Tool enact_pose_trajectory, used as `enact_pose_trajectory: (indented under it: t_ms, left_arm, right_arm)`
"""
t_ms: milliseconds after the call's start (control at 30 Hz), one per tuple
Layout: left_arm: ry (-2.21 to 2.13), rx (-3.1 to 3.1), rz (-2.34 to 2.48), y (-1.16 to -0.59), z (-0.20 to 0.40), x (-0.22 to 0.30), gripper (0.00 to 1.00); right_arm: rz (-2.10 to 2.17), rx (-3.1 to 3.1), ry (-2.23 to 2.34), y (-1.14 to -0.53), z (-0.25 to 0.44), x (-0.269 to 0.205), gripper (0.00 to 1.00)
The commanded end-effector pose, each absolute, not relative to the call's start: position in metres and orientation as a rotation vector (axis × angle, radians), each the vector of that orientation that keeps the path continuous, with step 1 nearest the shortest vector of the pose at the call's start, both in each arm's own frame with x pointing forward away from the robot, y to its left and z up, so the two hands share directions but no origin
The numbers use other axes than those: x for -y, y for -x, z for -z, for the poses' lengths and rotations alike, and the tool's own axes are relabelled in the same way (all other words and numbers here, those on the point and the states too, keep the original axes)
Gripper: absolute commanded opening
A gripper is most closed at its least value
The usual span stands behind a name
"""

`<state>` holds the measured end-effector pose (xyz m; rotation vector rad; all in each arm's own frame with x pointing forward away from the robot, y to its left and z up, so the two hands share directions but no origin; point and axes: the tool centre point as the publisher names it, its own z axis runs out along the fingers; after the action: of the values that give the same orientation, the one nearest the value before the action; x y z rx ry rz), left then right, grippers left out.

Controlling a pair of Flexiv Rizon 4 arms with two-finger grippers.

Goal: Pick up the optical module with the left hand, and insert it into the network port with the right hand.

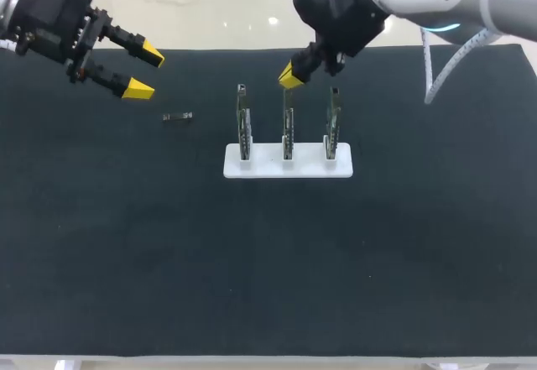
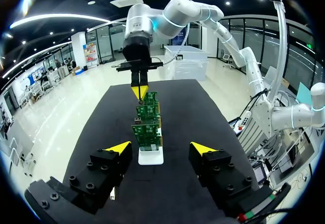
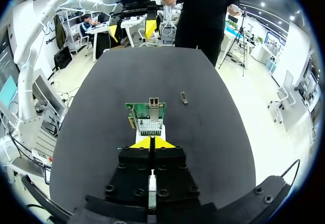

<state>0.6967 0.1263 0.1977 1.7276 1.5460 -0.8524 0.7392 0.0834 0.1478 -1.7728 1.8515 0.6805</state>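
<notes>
Our left tool hangs over the desk off the left end of the white stand, its fingers spread wide with nothing between them. The small module lies flat on the desk left of the stand, apart from it. Our right tool, fingers pressed together, sits just above the stand's middle card.

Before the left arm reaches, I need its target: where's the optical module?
Head view: the optical module lies on the mat, left of the white stand, near the left gripper.
</notes>
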Motion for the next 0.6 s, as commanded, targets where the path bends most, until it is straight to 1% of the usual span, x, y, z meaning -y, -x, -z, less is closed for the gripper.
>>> enact_pose_trajectory:
  t_ms: [33, 433, 600]
  left_arm:
    - [-1.726, -1.549, 0.848, -0.696, -0.198, -0.126, 1.00]
    - [-1.726, -1.549, 0.848, -0.696, -0.198, -0.126, 1.00]
    - [-1.726, -1.549, 0.848, -0.696, -0.198, -0.126, 1.00]
  right_arm:
    - [-0.687, -1.847, 1.773, -0.739, -0.143, -0.084, 0.00]
    - [-0.698, -1.843, 1.765, -0.739, -0.138, -0.085, 0.00]
    - [-0.684, -1.845, 1.776, -0.743, -0.154, -0.084, 0.00]
